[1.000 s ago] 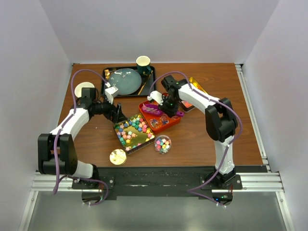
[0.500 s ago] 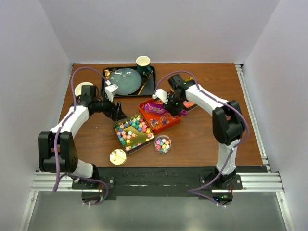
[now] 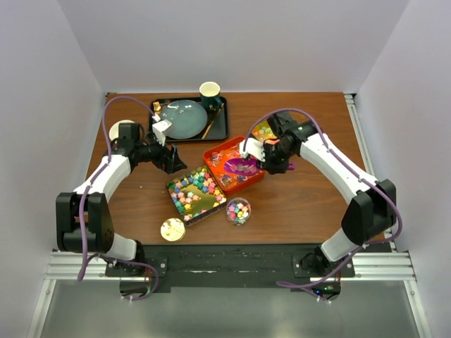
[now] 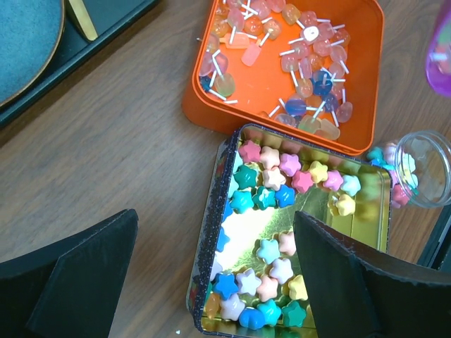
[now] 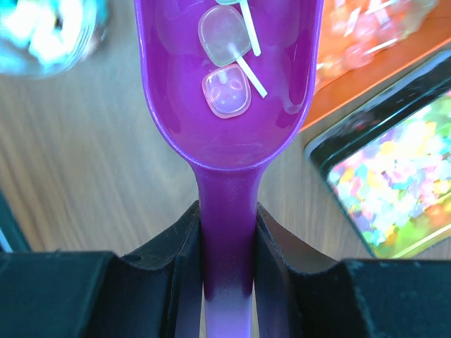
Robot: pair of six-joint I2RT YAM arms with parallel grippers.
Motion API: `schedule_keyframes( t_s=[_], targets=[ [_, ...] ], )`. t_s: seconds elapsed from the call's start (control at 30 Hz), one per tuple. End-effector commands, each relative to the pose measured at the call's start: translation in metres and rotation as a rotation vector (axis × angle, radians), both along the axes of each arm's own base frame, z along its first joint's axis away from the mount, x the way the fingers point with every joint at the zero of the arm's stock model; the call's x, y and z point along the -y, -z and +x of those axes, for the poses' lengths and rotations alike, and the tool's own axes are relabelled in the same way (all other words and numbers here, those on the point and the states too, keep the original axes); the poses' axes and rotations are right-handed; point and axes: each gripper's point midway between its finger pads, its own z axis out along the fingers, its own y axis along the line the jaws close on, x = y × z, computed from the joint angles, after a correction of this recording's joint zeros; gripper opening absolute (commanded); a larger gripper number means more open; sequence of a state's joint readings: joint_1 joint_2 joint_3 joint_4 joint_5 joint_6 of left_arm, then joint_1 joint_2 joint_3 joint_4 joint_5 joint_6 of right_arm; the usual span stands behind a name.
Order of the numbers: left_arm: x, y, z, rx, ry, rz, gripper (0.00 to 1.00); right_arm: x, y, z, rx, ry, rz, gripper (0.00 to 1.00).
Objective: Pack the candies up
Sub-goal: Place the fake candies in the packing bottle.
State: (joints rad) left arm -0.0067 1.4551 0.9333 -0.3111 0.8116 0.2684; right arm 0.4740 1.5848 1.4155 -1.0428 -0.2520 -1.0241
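Multicoloured star candies (image 4: 271,176) lie in a square dark-rimmed tin (image 4: 209,232), also in the top view (image 3: 196,195). Translucent sweets on white sticks (image 4: 303,67) lie in an orange tray (image 4: 366,42) (image 3: 220,151). My right gripper (image 5: 227,243) (image 3: 263,160) is shut on the handle of a purple scoop (image 5: 229,105) (image 3: 244,167) that carries a few stick sweets (image 5: 225,91) above the table by the tray's corner. My left gripper (image 4: 218,282) (image 3: 173,163) is open and empty, hovering over the tin's left edge. A small clear cup (image 3: 238,210) (image 4: 423,169) holds mixed candies.
A round gold lid (image 3: 172,229) lies in front of the tin. A black tray (image 3: 223,121) with a blue plate (image 3: 182,118) and a green cup (image 3: 209,94) stands at the back. A white disc (image 3: 123,130) is at the far left, another candy container (image 3: 264,130) behind my right gripper.
My right arm has swung out to the right and drawn the scoop, now loaded with stick sweets, across the orange tray toward its near corner. My left gripper has barely moved.
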Motion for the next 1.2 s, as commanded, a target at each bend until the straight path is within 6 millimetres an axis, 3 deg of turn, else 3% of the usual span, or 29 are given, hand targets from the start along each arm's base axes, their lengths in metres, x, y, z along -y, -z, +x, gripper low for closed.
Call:
schedule_keyframes(
  t_s=[0.0,0.1,0.33,0.77,1.17],
  targets=[
    [0.003,-0.011,0.006,0.043,-0.003,-0.039,0.96,0.029,-0.009,-0.028,0.002,-0.160,-0.149,0.00],
    [0.003,-0.010,0.008,0.046,-0.010,-0.047,0.96,0.043,-0.010,-0.035,0.028,-0.229,-0.253,0.00],
    [0.003,-0.009,0.008,0.061,-0.015,-0.050,0.96,0.048,-0.009,-0.055,0.106,-0.372,-0.457,0.00],
    [0.005,-0.008,0.006,0.071,-0.021,-0.072,0.97,0.059,-0.035,-0.035,0.188,-0.422,-0.744,0.00],
    [0.006,-0.009,0.004,0.078,-0.011,-0.074,0.97,0.051,-0.047,-0.037,0.199,-0.452,-0.764,0.00]
  ],
)
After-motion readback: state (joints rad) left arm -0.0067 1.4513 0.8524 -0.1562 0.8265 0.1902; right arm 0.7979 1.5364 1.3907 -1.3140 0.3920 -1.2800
